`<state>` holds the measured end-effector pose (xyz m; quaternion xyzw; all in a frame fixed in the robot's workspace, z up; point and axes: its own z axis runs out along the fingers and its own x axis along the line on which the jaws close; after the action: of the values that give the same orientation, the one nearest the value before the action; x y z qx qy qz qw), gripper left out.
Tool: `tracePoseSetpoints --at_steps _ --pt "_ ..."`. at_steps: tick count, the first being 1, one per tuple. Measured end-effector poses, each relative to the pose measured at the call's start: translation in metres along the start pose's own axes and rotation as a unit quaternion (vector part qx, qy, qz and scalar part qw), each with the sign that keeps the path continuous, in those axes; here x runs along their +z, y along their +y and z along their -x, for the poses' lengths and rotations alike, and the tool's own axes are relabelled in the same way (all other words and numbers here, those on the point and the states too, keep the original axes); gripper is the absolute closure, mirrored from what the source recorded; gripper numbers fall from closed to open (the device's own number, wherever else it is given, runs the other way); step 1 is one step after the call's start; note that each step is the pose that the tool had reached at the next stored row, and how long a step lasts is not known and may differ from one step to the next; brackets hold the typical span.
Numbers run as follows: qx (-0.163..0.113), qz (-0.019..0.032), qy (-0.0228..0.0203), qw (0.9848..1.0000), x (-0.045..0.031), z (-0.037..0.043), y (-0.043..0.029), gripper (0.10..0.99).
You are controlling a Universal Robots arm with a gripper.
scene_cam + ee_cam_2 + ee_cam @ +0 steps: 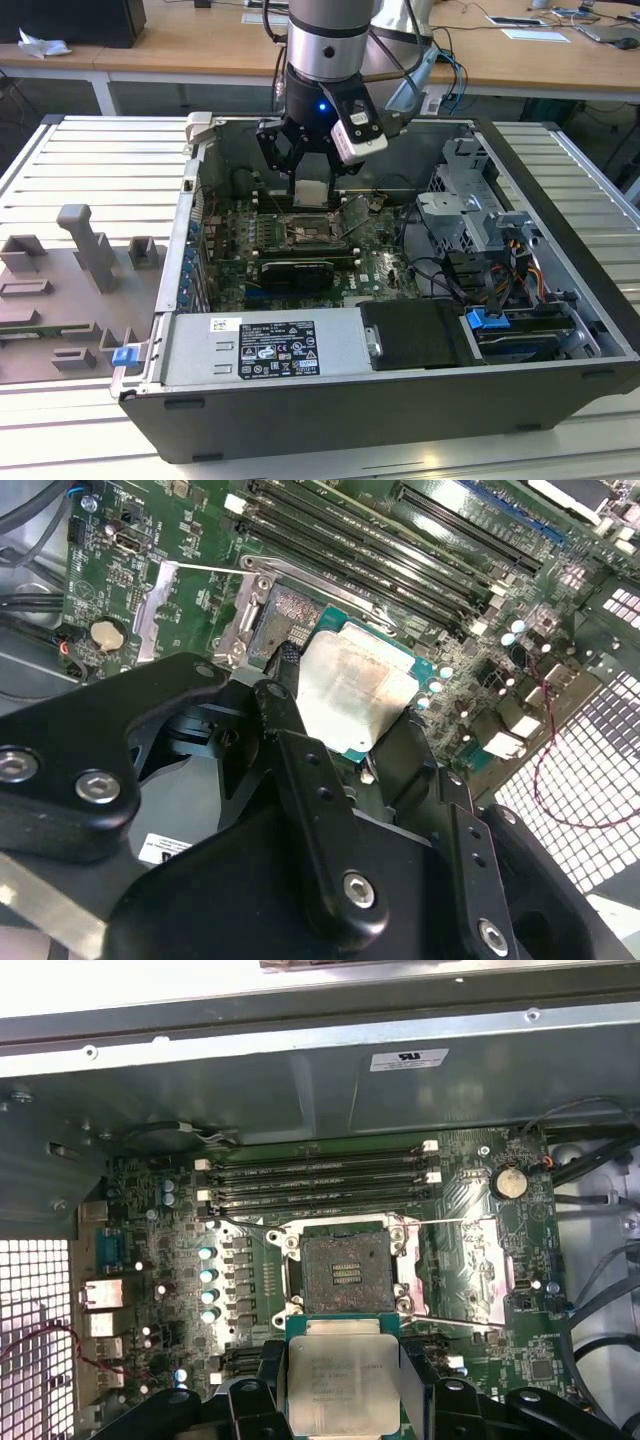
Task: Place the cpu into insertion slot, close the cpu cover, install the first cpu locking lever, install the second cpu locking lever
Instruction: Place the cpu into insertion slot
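Several memory slots (315,1182) beside insertion slot (340,1272)

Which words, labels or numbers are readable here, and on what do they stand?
No text is readable.
On the power supply, a black label: too small.
On the case wall, a white sticker: blurred.
On the cpu, faint print: unreadable.

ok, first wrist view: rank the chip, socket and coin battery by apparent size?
1-2. chip and socket: they look about alike, and the chip is nearer the camera, so I won't rank them.
3. coin battery: clearly smallest.
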<state>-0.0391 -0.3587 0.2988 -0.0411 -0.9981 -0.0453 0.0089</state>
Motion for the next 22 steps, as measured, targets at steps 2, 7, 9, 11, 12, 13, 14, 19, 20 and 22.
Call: tracePoseSetpoints --at_steps 2,7,9,11,12,13,14,19,20,22 --pt "0.0 0.0 0.0 1.0 0.0009 0.0 -0.0001 0.545" --pt "0.0 0.0 0.0 1.0 0.0029 0.0001 -0.0002 0.545" --pt "0.0 0.0 0.0 1.0 0.0036 0.0001 -0.0003 0.545" --pt "0.0 0.0 0.0 1.0 0.0048 0.0001 -0.0004 0.545" --pt "0.0 0.0 0.0 1.0 0.0056 0.0001 -0.0005 0.545" --pt "0.0 0.0 0.0 1.0 0.0064 0.0001 -0.0006 0.545" --pt "0.0 0.0 0.0 1.0 0.0069 0.0002 -0.0006 0.545" --pt "0.0 0.0 0.0 1.0 0.0096 0.0002 -0.0009 0.545" --pt "0.0 0.0 0.0 1.0 0.0101 0.0002 -0.0009 0.545" --pt "0.0 0.0 0.0 1.0 0.0114 0.0003 -0.001 0.545"
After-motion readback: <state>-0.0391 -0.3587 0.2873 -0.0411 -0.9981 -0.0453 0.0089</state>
